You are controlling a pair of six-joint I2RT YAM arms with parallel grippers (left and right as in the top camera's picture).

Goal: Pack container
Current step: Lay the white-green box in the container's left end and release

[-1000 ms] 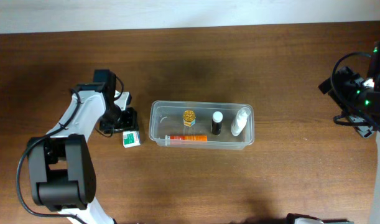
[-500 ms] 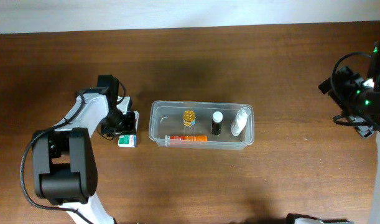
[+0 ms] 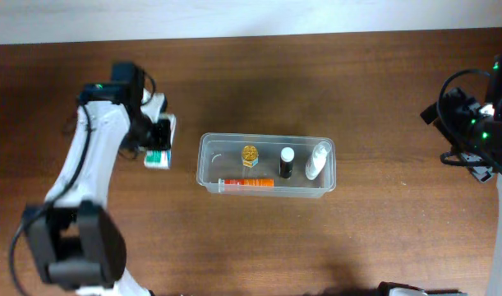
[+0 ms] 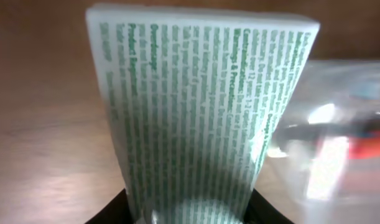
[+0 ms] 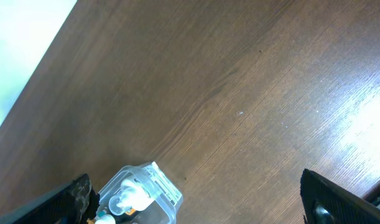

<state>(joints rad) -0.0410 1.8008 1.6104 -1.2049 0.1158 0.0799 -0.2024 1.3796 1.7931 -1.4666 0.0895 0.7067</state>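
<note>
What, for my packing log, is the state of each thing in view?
Clear rectangular plastic container: lidless, partly filled.
White box with green print: outside container, gripped.
Left end effector: shut on the box.
Right end effector: open, empty.
Gold-topped small jar: inside, upright.
White-capped black bottle: inside, upright.
White bottle: inside, at right end.
Orange tube: inside, lying flat.

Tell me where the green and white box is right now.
Overhead, the box is held in the left gripper, just off the container's left end; it fills the left wrist view.
</note>
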